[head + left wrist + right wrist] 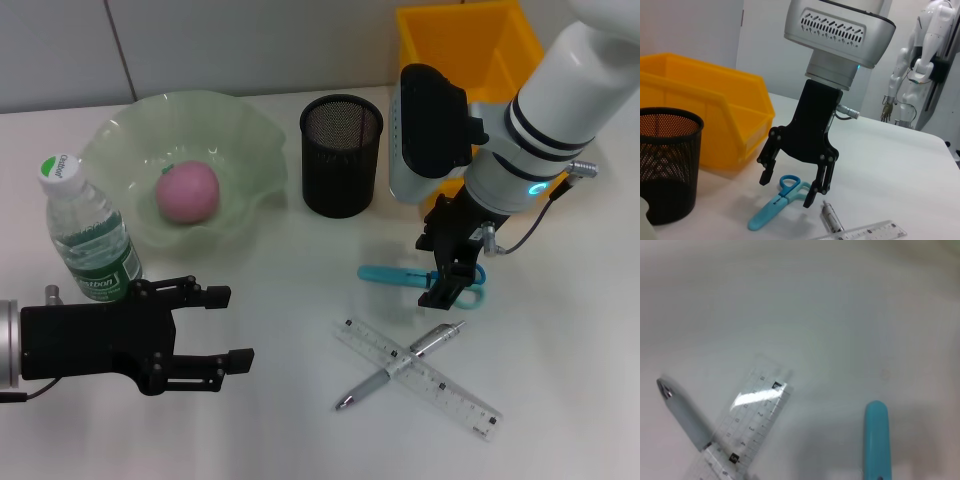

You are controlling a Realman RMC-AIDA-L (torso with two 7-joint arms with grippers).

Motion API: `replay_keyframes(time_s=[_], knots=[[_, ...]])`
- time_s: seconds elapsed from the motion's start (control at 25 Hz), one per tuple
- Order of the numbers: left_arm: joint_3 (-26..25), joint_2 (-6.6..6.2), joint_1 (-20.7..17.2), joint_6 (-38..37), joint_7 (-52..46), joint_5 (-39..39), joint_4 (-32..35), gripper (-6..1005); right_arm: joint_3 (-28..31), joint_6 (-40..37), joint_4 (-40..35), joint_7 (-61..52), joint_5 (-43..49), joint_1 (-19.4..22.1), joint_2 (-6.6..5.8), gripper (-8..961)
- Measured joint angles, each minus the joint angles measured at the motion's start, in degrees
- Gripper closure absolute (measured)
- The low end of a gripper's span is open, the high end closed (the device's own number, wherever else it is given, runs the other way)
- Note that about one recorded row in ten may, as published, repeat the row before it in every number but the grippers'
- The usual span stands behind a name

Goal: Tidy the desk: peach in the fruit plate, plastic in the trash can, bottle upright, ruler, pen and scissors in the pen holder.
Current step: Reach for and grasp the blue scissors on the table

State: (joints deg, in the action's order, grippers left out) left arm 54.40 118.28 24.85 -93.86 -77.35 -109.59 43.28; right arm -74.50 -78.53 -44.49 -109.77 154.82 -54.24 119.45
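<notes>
From the head camera you see the white counter [280, 420]. The peach [186, 192] sits in the green fruit plate [240, 130]. The bottle [88, 232] stands upright just beside the plate, with its cap on top. The black pen holder [341, 155] stands next to the plate, and the yellow bin [505, 45] is to the right of it. Your left end effector [226, 328] hovers low near the bottle, wide open, holding nothing. Your right end effector [452, 282] hangs over the handle end of the blue scissors [400, 274], which lie flat on the counter. The ruler [440, 385] and the pen [385, 378] lie crossed just in front of the scissors.

From the left wrist camera you see the right end effector [790, 186] with its fingers spread open around the scissors [774, 204] handles, tips close to the counter. It has not closed on anything. The pen holder [666, 160] and yellow bin [700, 107] are beside it.

From the right wrist camera you see the blue tip of the scissors [876, 437], the ruler [747, 422] and the pen [682, 412] on the counter, with the ruler lying over the pen.
</notes>
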Motion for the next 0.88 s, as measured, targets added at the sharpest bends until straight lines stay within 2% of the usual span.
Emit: replay_keyframes(time_s=[0.16,0.36,0.6,0.76,0.88], knots=[[-0.14,-0.06,0.02,-0.07,0.0,0.0,0.02,166,-0.03,0.94,0.73,0.0,-0.04,0.16,0.04,153],[-0.57,-0.07,0.0,-0.3,0.0,0.0,0.09,166,-0.03,1.67,1.41,0.0,-0.08,-0.06,0.08,268],[-0.62,-0.07,-0.05,-0.35,0.0,-0.01,0.22,166,-0.03,2.07,1.43,0.0,-0.53,-0.08,0.09,502],[-0.69,-0.07,-0.07,-0.35,0.0,-0.01,0.23,166,-0.03,2.65,1.9,0.0,-0.59,-0.16,0.09,602],[-0.69,-0.07,-0.07,-0.35,0.0,-0.01,0.23,166,-0.03,2.8,2.23,0.0,-0.59,-0.24,0.09,602]])
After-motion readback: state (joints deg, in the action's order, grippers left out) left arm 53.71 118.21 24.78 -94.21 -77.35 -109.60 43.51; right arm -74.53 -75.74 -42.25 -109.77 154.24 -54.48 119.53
